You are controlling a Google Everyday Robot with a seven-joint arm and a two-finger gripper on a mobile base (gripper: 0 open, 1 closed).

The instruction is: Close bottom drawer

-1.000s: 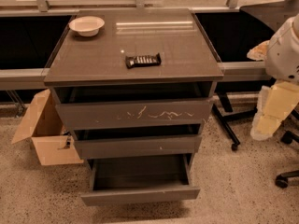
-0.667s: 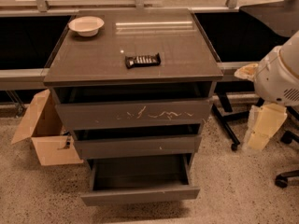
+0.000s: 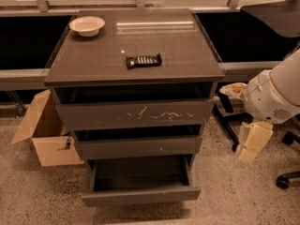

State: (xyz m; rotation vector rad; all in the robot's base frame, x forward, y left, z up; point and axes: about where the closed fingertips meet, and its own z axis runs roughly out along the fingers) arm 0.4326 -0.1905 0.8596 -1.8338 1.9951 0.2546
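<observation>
1. Tool (image 3: 253, 143): located at the right side of the camera view, hanging below the rounded white arm body (image 3: 274, 95). It is a cream-coloured part pointing down over the floor, well apart from the cabinet. It is released, not clenched.
2. Bottom drawer (image 3: 140, 197), position: it is the lowest of three drawers in the dark grey-brown cabinet (image 3: 209, 93). It stands pulled out toward the camera, farther than the two drawers above it.
3. Bottom drawer, appearance: it is wide and shallow, with a flat, handleless, plain front panel. Seen from above, the panel appears as a narrow strip along the near edge. The interior behind it is dark.
4. Middle drawer (image 3: 138, 146): it sits directly above the bottom drawer and is slightly open. Its front bears a small white speck.
5. Top drawer (image 3: 136, 114): it has a taller front with white scratches across the centre. It is also slightly open, with a dark gap showing beneath the tabletop.
6. Tabletop (image 3: 103, 55): it carries a white bowl (image 3: 87, 25) at the rear left corner and a dark wrapped bar (image 3: 144, 60) near the centre. The two are well apart.
7. Surroundings: an open cardboard box (image 3: 44, 130) stands on the speckled floor (image 3: 225, 205) just beside the cabinet's left side. A black chair base (image 3: 287, 178) shows at the right edge, near the tool.
</observation>
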